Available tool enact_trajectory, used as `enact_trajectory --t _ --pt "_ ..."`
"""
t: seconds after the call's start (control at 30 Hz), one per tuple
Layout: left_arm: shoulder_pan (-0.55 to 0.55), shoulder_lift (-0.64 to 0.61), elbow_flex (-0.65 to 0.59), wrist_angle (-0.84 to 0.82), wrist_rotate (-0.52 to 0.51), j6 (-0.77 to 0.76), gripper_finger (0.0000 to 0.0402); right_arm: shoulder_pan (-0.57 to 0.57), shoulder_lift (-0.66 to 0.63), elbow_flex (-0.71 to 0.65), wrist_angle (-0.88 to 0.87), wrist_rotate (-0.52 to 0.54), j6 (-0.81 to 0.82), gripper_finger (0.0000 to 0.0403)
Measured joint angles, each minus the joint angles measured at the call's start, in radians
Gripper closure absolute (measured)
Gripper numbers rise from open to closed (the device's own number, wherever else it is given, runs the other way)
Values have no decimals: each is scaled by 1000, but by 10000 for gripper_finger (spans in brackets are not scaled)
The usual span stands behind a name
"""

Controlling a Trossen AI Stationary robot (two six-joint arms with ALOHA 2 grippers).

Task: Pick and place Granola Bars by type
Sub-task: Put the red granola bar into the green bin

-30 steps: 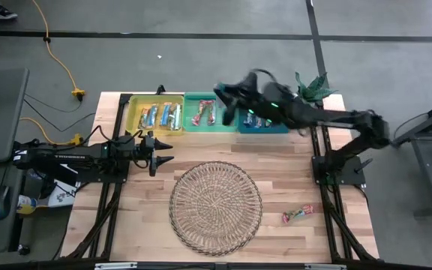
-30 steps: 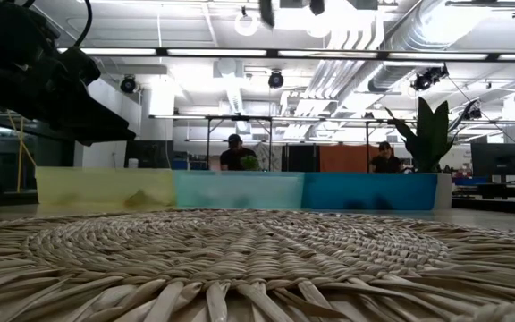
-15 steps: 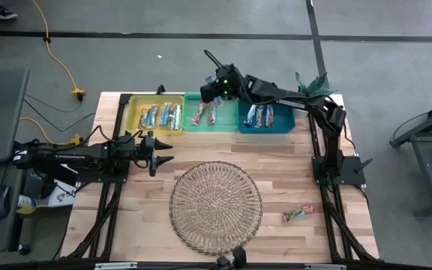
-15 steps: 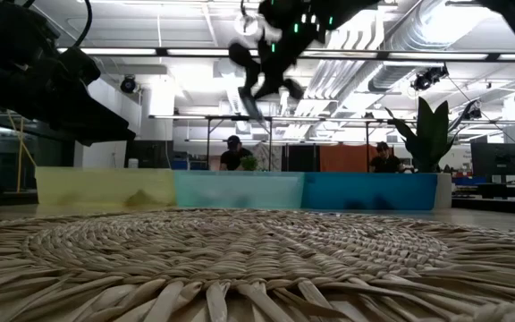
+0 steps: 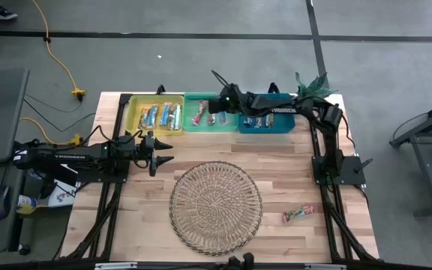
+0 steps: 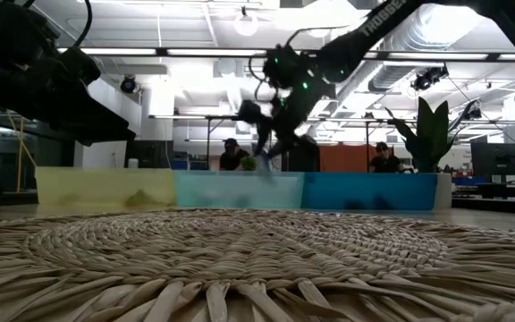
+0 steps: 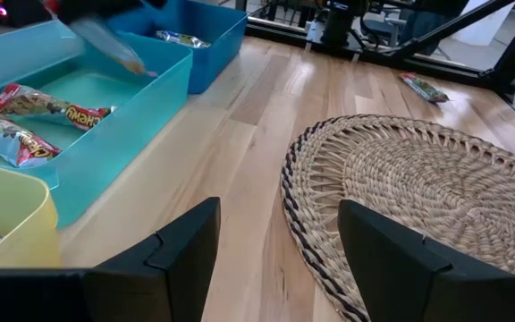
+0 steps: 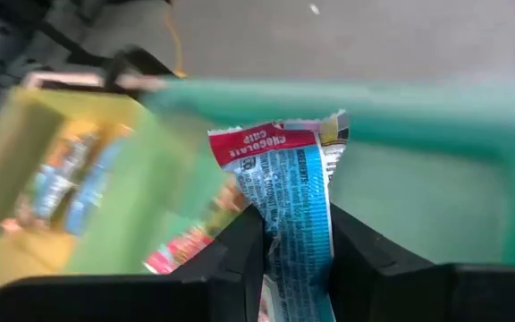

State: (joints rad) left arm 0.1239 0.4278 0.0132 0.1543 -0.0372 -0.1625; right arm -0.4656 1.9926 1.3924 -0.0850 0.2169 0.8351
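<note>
right arm: stretched from my post at the table's right edge across the blue bin (image 5: pixel 265 120), my right gripper (image 5: pixel 217 103) hanging above the green bin (image 5: pixel 208 114)
right claw: clenched on a granola bar (image 8: pixel 286 192), red and blue wrapper pinched between my fingers (image 8: pixel 238 250), its end sticking out past the tips
left arm: waiting low at the table's left side, my left gripper (image 5: pixel 163 151) pointed at the wicker tray (image 5: pixel 216 207)
left claw: released, fingers (image 7: pixel 173 246) apart with nothing between them
bins: yellow bin (image 5: pixel 154 115), green and blue in a row along the far edge; silvery-blue bars (image 5: pixel 160 115) in yellow, red bars (image 7: pixel 47 105) in green, blue bars (image 5: pixel 259 120) in blue
stray bar (image 5: pixel 298 214): red wrapper, lying on the bare wood to the tray's right, well apart from the bins
surface: pale wooden table (image 5: pixel 291 165)
room: grey floor with a yellow cable (image 5: pixel 62 64), a plant (image 6: pixel 429 134) by the blue bin, two people (image 6: pixel 233 154) seated far behind
</note>
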Motion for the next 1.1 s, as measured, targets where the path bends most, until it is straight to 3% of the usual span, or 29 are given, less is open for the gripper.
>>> enact_trajectory --t 0.17,0.4,0.83,1.1 --pt "0 0 0 0 0 0 177 1 0 -57 4 -11 54 320" --pt "0 0 0 0 0 0 177 1 -2 -66 65 -47 -14 317" --pt "0 0 0 0 0 0 177 1 -3 -66 123 -104 -77 219" --pt "0 0 0 0 -1 0 177 1 -54 -66 256 -156 -281 208"
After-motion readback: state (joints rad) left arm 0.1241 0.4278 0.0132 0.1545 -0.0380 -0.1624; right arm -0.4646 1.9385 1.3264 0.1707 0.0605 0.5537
